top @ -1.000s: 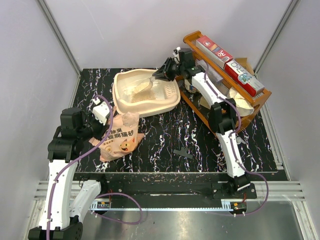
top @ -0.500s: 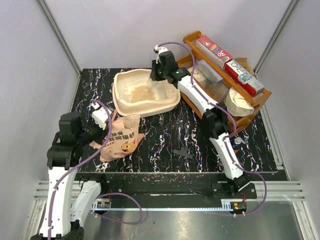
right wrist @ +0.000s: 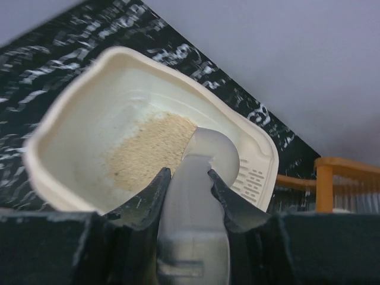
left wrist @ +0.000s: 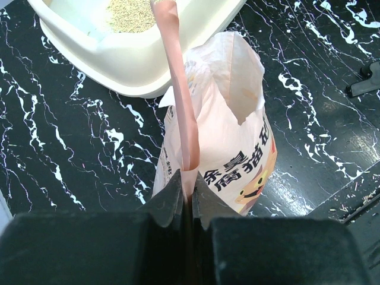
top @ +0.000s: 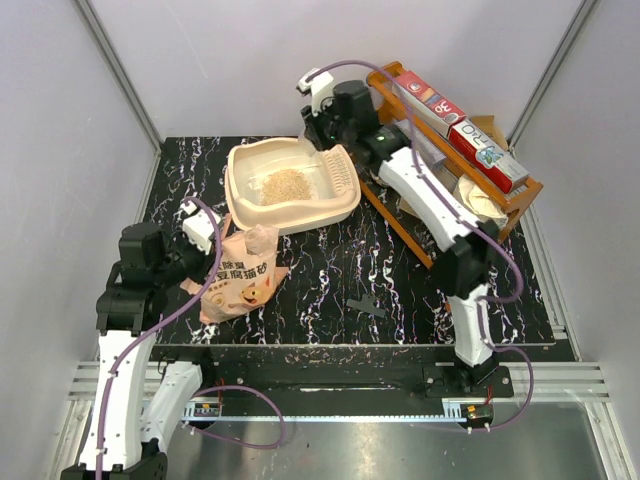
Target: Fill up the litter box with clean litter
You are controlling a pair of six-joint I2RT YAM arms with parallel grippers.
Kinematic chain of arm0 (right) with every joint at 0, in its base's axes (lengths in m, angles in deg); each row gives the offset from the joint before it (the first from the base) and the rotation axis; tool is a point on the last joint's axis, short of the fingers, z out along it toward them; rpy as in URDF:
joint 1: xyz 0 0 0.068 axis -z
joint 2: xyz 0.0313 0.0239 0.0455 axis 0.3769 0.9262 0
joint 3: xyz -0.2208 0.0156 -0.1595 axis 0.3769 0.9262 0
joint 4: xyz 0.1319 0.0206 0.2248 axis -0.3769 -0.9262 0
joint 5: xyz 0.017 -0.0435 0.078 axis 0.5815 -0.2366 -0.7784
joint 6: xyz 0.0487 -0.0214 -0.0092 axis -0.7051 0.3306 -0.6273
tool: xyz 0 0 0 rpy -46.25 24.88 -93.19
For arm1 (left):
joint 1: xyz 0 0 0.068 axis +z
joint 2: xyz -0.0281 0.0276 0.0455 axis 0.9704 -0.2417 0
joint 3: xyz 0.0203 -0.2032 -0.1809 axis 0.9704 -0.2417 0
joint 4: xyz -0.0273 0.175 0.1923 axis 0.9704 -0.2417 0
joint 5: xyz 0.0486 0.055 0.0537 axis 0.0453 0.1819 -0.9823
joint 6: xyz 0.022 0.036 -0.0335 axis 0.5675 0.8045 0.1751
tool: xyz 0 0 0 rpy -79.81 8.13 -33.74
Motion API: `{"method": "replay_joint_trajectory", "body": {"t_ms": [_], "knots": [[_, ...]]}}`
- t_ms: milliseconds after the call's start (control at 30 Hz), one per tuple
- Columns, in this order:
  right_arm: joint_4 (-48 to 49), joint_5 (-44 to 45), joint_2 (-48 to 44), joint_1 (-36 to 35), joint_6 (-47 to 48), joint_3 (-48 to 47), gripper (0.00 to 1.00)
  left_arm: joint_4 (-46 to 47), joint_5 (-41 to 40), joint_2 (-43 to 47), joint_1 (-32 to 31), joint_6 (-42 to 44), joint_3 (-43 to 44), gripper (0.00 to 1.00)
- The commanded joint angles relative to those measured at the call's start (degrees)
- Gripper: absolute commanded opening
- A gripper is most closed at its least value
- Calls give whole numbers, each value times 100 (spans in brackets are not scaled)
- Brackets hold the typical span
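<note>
The cream litter box [top: 240, 205] stands at the back of the table, grille [top: 343, 170] at its right end. A pile of tan clean litter [top: 285, 185] lies in its middle; it also shows in the right wrist view [right wrist: 148, 148] and the left wrist view [left wrist: 130, 9]. My right gripper [top: 320, 135] hovers over the grille end, shut on a pale grey scoop [right wrist: 199, 172], gripper [right wrist: 189, 178]. My left gripper [top: 195, 255] is shut on the top edge of the pink-orange litter bag [top: 240, 280], seen in the left wrist view as bag [left wrist: 231, 148] and gripper [left wrist: 187, 190].
A brown wooden rack [top: 520, 195] with red-and-white boxes [top: 455, 118] stands right of the litter box, close to my right arm. A small black part [top: 365, 305] lies on the marble table, also in the left wrist view [left wrist: 365, 80]. Grey walls close in the back.
My right gripper swung the scoop over the litter box, the litter left the scoop, and the gripper rose back over the grille end. The left arm has hardly moved.
</note>
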Motion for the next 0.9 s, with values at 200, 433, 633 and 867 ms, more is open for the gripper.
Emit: {"method": "replay_joint_trajectory", "body": {"t_ms": [200, 433, 633, 867], "knots": [[-1687, -4934, -1096, 11, 63, -622, 0, 1221, 342, -45, 158, -454, 57, 4], [-2233, -5798, -876, -77, 554, -464, 0, 1230, 369, 7, 185, -692, 48, 4], [-2795, -5896, -341, -261, 1055, -868, 0, 1151, 299, 113, 185, -648, 57, 4], [-2840, -5772, 441, -621, 1215, -1351, 0, 1168, 404, 95, 185, -674, 109, 5]]}}
